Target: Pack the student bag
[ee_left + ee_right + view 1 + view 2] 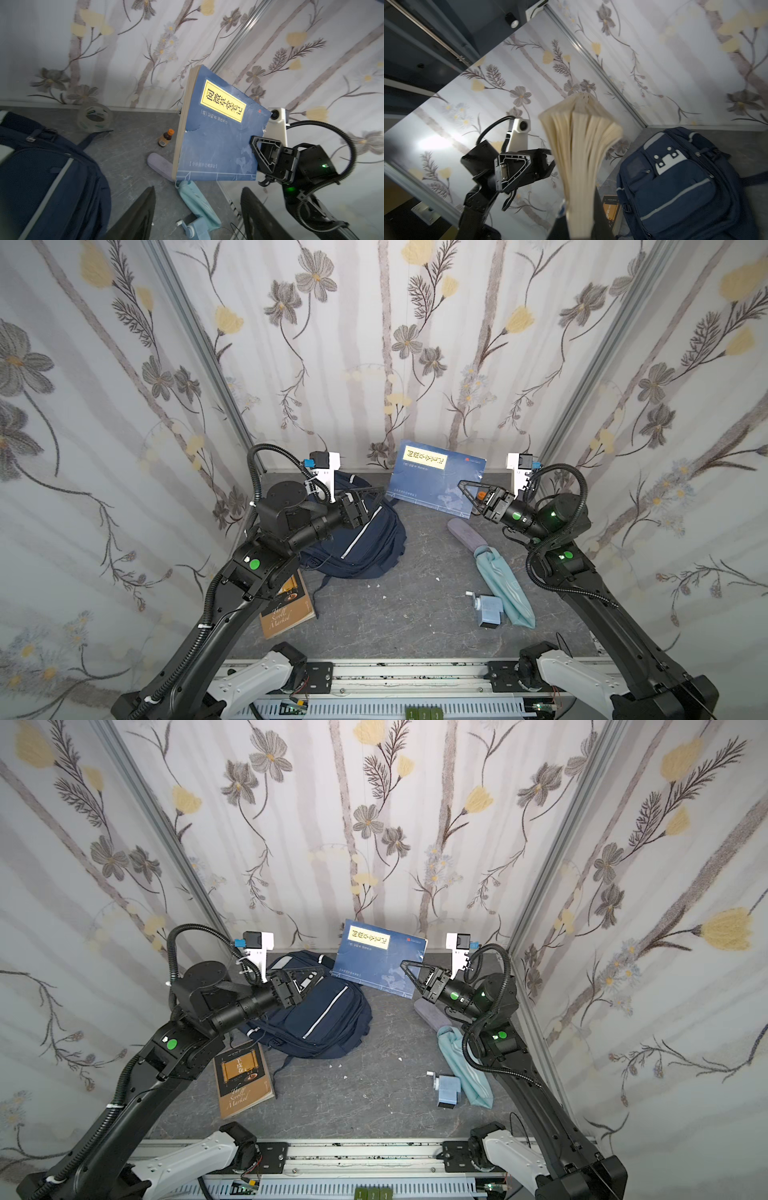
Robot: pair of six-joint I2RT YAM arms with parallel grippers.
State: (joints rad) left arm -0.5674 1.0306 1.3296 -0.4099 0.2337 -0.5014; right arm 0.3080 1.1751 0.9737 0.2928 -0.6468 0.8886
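The student bag (365, 539) (328, 1019), a navy backpack with white stripe trim, lies slumped at the back left of the table; its front pockets show in the right wrist view (685, 182). My right gripper (461, 486) (405, 967) is shut on a blue book (432, 477) (218, 141) by its edge and holds it upright in the air, to the right of the bag. The book's pages (581, 155) fan out above the jaws. My left gripper (380, 492) (198, 191) hangs open over the bag's top, empty.
A brown book (286, 605) lies under my left arm. A purple case (465, 533), a folded teal umbrella (503, 576) and a blue sharpener (488, 608) lie on the right. A tape roll (94, 117) and a small bottle (165, 138) stand near the back wall.
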